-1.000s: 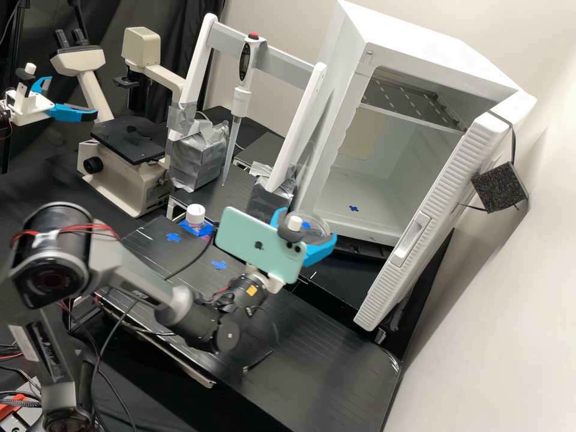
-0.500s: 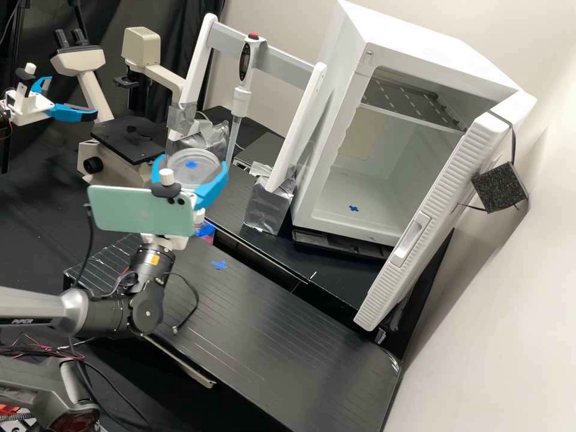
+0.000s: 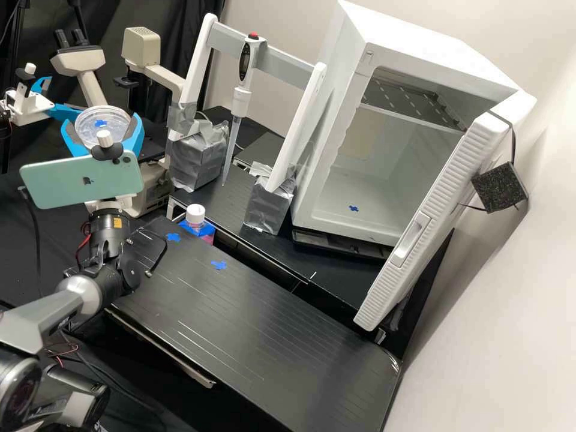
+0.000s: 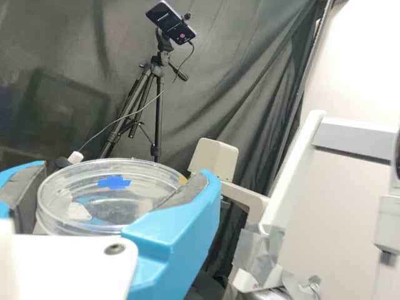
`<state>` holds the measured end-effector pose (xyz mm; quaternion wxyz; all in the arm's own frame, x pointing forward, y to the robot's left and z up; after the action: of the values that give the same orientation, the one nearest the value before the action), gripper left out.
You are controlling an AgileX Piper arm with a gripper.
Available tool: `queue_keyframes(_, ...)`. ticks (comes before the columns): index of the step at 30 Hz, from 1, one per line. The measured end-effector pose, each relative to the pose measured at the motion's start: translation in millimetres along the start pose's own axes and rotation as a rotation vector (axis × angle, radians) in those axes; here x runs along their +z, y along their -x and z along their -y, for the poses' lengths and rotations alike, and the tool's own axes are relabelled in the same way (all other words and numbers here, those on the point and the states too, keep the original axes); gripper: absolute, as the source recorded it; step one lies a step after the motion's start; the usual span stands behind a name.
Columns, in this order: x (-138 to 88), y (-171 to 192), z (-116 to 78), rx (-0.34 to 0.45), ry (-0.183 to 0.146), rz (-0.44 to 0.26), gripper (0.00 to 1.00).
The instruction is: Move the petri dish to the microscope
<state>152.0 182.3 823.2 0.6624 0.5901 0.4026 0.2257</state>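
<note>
At the left of the scene, we see the petri dish (image 3: 113, 123) held up in the gripper (image 3: 102, 135), whose two blue fingers (image 4: 178, 234) are closed on its sides, one on each. We find grey pads (image 4: 187, 190) against the clear wall of the dish, which looks roughly level and bears a blue cross. Our high view puts the dish in front of the microscope (image 3: 78, 61), and it is not resting on the black stage; how far apart the two are, we cannot tell. Below the dish, a mint-green phone (image 3: 78, 183) is mounted on the arm. To the right of the microscope, we have a pipette (image 3: 240, 99) hanging upright from a white stand (image 3: 199, 78). Farther right is a white incubator (image 3: 420, 45) with its door (image 3: 432, 222) open. Nearer to us, a white-capped bottle (image 3: 195, 213) stands by the far left edge of the bench (image 3: 258, 324), close to two blue tape crosses (image 3: 219, 264). With our wrist view, we also see a tripod (image 4: 159, 112) carrying a phone, before a dark curtain (image 4: 250, 62).
</note>
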Motion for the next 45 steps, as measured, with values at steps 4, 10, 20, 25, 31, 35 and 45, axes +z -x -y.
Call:
queue_keyframes(4, -2, -12, 2.8, -0.029, -0.015, 0.022, 0.00)
queue_keyframes(10, -3, -29, 4.3, -0.068, -0.016, 0.022, 0.00)
queue_keyframes(20, -3, -76, 8.2, -0.083, 0.003, 0.057, 0.00)
queue_keyframes(25, 3, -111, 20.4, -0.101, -0.005, 0.095, 0.00)
queue_keyframes(31, 19, -145, 41.5, -0.148, -0.056, 0.165, 0.00)
queue_keyframes(35, 28, -160, 52.7, -0.172, -0.077, 0.199, 0.00)
queue_keyframes(45, 52, -186, 78.2, -0.194, -0.122, 0.257, 0.00)
